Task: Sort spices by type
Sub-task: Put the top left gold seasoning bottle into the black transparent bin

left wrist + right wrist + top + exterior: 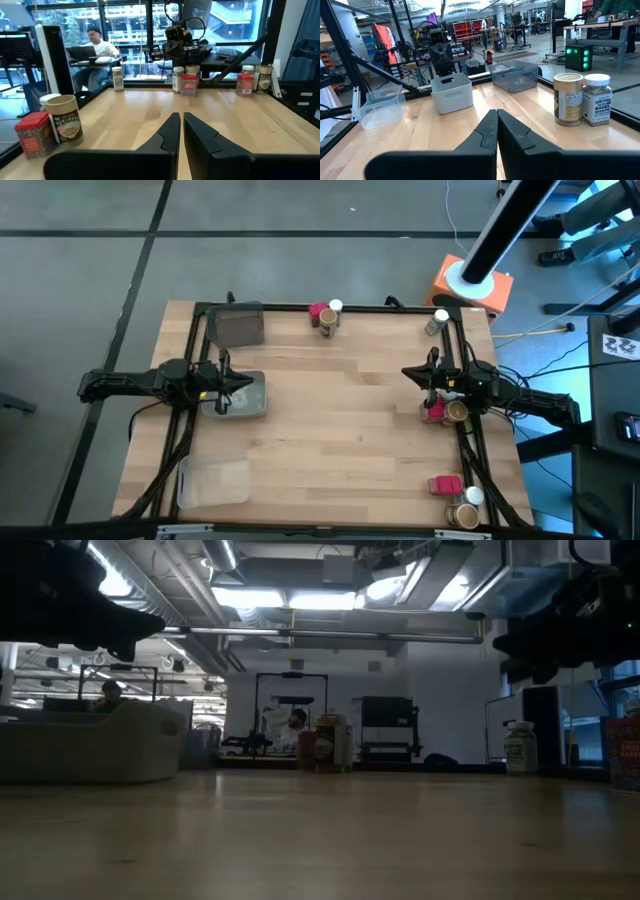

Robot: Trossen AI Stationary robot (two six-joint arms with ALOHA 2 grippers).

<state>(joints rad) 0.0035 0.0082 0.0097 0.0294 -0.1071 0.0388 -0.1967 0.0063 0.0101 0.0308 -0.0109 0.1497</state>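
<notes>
1. Sorting looks unstarted: the spices stand in mixed clusters around the edges of the counter (340,420), none in a tray.
2. At the far edge, a pink-red packet (318,313), a tan-topped jar (328,328) and a white-capped jar (335,307) stand close together.
3. A lone white-capped jar (437,321) stands at the far right corner.
4. Mid right edge, another pink-red packet (434,411) touches a round tan jar (456,412), beneath the right arm.
5. At the near right corner sit a third packet (444,484), a white-capped jar (474,497) and a tan jar (464,516).
6. The three trays on the left appear empty: dark grey tray (238,326) far, pale tray (245,395) in the middle, clear tray (215,480) near.
7. The left tool (181,131) is clenched on nothing, hovering over the pale tray; the right tool (496,131) is likewise clenched and empty, by the mid-right cluster.
8. Every container remains to be grouped by kind.
</notes>
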